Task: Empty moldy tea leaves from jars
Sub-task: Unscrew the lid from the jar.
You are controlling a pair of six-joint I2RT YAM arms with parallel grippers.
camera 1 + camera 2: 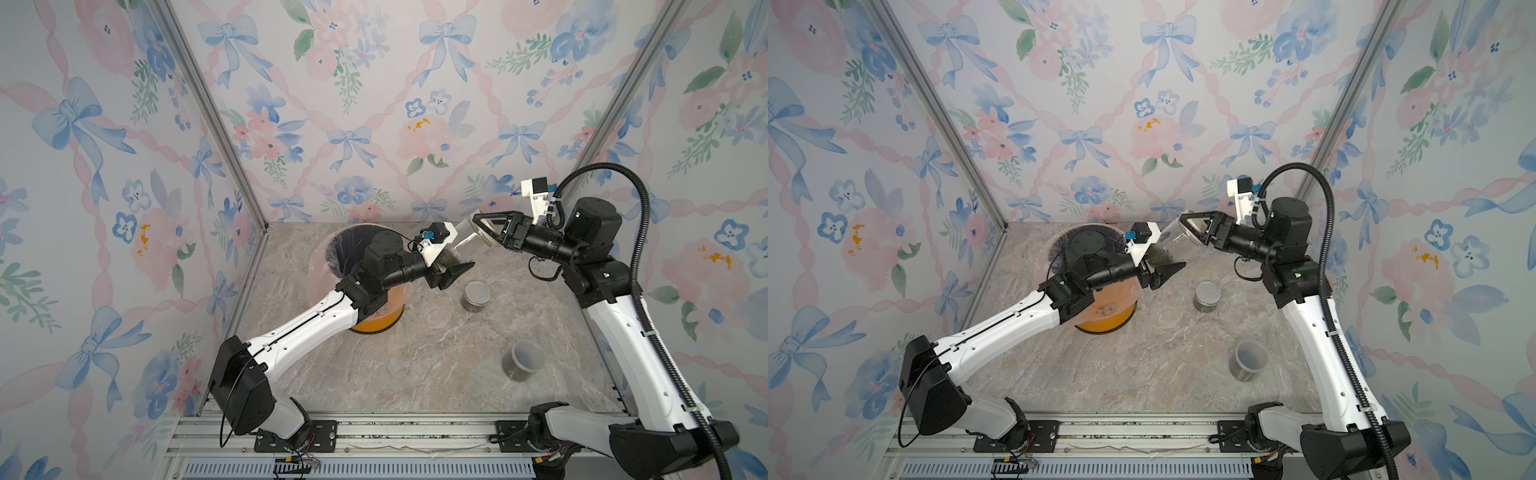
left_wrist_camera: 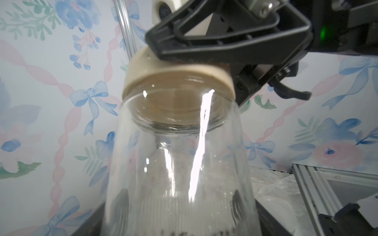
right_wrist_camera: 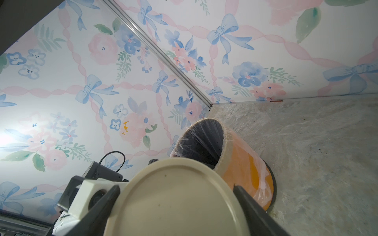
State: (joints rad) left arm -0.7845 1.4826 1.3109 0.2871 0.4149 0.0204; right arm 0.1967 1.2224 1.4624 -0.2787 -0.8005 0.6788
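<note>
Both top views: the left arm (image 1: 307, 328) hides part of the orange bin (image 1: 378, 322). Far back, right of it, the left gripper (image 1: 455, 269) squeezes the low end of a tipped jar (image 1: 467, 240) in the air. The right gripper (image 1: 478, 226) pinches its beige lid (image 1: 482, 237). A silver-topped jar (image 1: 475, 296) and a grey-topped jar (image 1: 523, 360) stand on the stone desk (image 1: 407, 374).

Left wrist: the tea leaves (image 2: 173, 233) look blurry and cut off.

Right wrist: the lid hides the jar, with flowery walls (image 3: 102, 81) behind.
</note>
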